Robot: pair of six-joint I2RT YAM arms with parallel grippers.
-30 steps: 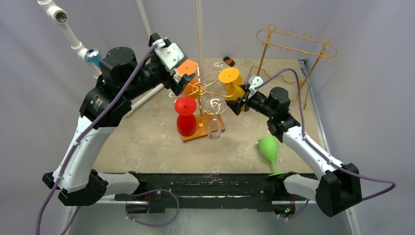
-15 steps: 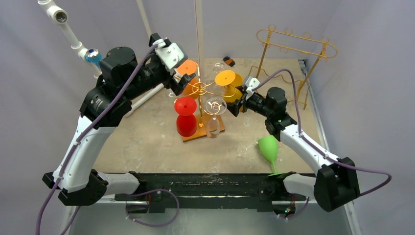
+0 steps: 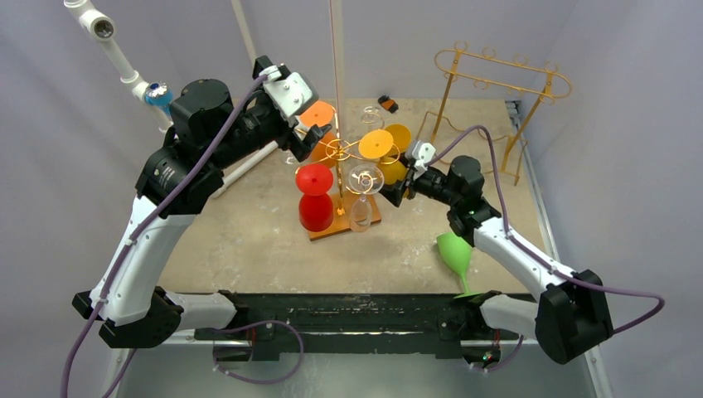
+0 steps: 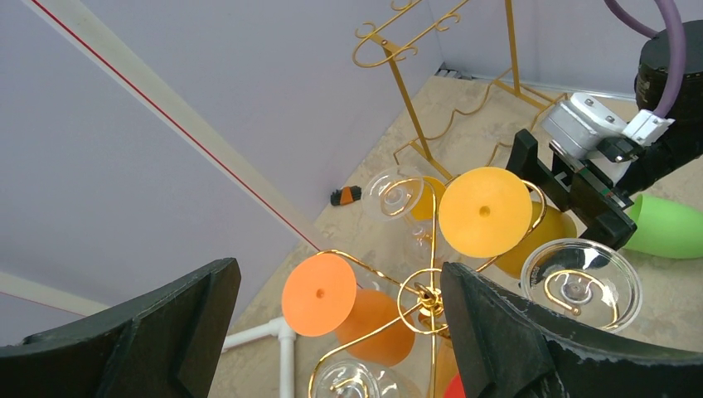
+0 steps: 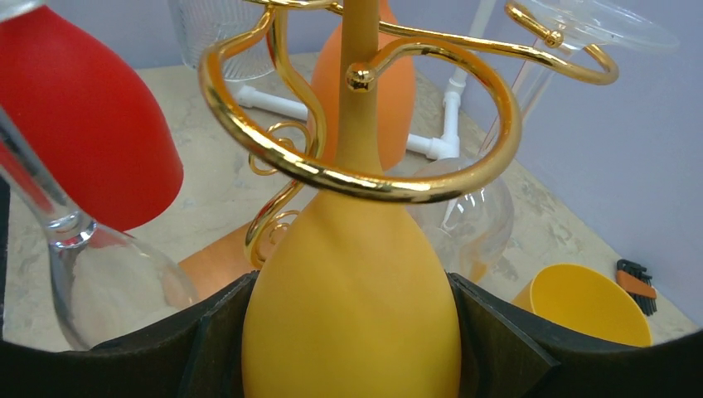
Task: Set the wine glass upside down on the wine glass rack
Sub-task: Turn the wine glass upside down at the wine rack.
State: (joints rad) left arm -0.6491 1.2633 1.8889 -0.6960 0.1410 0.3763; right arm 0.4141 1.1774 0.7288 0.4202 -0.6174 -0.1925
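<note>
A yellow wine glass (image 3: 377, 146) hangs upside down, its stem (image 5: 361, 99) just outside the opening of a hook ring of the gold tree rack (image 3: 338, 149). My right gripper (image 3: 396, 177) is shut on its bowl (image 5: 352, 290), with a finger on each side. The glass's round foot (image 4: 485, 211) sits above the hook. My left gripper (image 4: 332, 332) is open and empty, high over the rack beside the hanging orange glass (image 4: 319, 294). A red glass (image 3: 314, 195) and clear glasses (image 3: 363, 197) also hang on the rack.
A green glass (image 3: 454, 251) lies on the table by the right arm. Another yellow glass (image 5: 589, 303) lies behind the rack. A second gold rack (image 3: 497, 83) stands at the back right. A white pipe (image 3: 124, 70) runs at the back left.
My right gripper has moved left with the yellow glass, bringing its stem to the opening of the rack's hook. The left arm has not moved.
</note>
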